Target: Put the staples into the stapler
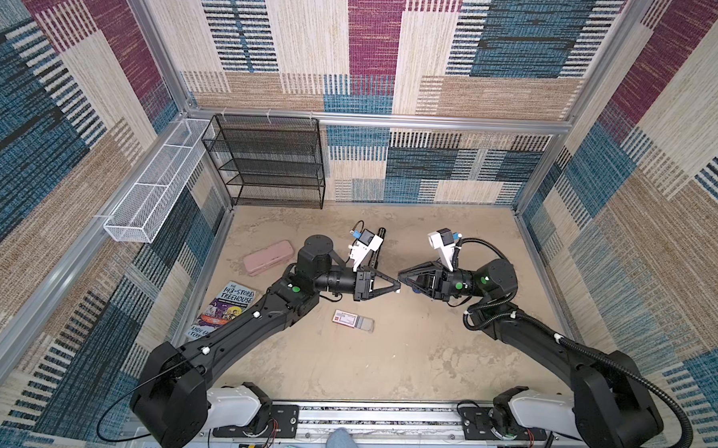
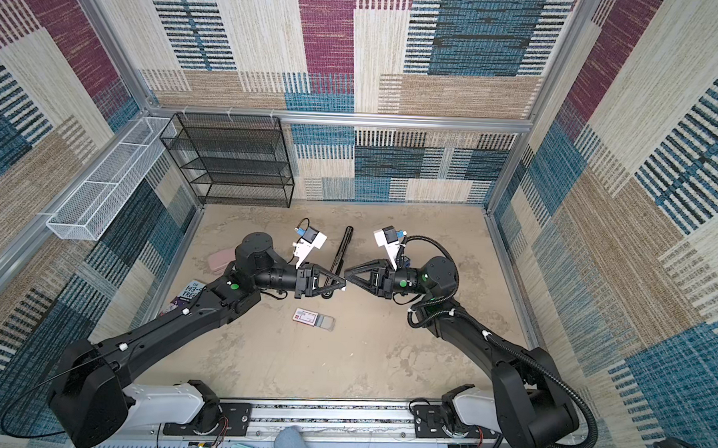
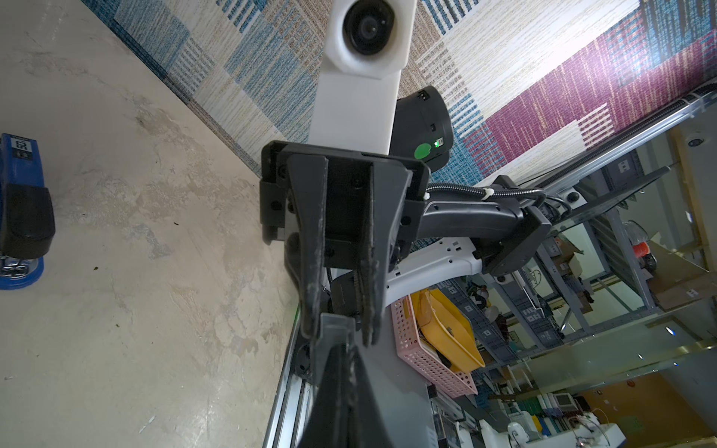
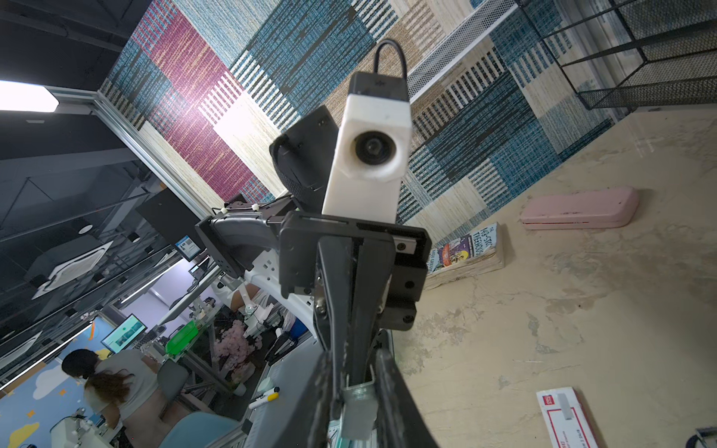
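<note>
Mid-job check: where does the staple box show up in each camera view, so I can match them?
In both top views: staple box lies just below picture centre, tray slid out.
Left wrist: not in it.
Right wrist: in a corner, cut by the frame edge.
Shared landmark: pink pencil case, in both top views and right wrist; absent from left wrist.

1 silvery staple strip [image 4: 359,403] aloft; white-red box [image 1: 345,317] flat, tray out — blue stapler [image 3: 21,174] lying apart.
</note>
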Controlling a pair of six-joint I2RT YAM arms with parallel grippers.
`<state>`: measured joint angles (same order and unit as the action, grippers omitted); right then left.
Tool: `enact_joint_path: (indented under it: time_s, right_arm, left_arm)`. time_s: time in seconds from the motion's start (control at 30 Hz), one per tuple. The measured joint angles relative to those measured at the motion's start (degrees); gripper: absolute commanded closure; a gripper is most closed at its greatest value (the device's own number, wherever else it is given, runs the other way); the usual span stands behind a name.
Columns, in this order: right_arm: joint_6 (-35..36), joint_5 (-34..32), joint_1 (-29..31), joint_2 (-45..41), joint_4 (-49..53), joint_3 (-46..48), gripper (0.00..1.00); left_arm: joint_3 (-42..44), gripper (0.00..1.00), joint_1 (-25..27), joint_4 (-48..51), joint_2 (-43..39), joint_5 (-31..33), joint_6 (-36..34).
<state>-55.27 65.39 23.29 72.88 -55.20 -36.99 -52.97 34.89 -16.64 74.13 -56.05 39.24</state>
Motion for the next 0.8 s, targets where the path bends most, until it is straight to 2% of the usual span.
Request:
enact_joint_path:
  time_s: [0.37, 0.8]
  right_arm:
    - [0.17, -0.26, 0.0, -0.22, 0.79, -0.26, 0.77]
    - [1.6, -0.81, 0.04, -0.81, 3.3, -1.07, 0.67]
  left_arm:
    - [0.26, 1.0, 0.0, -0.24, 0.0, -0.04, 0.22]
    - [0.31, 1.0, 0.0, -0.52, 0.04, 0.0, 1.29]
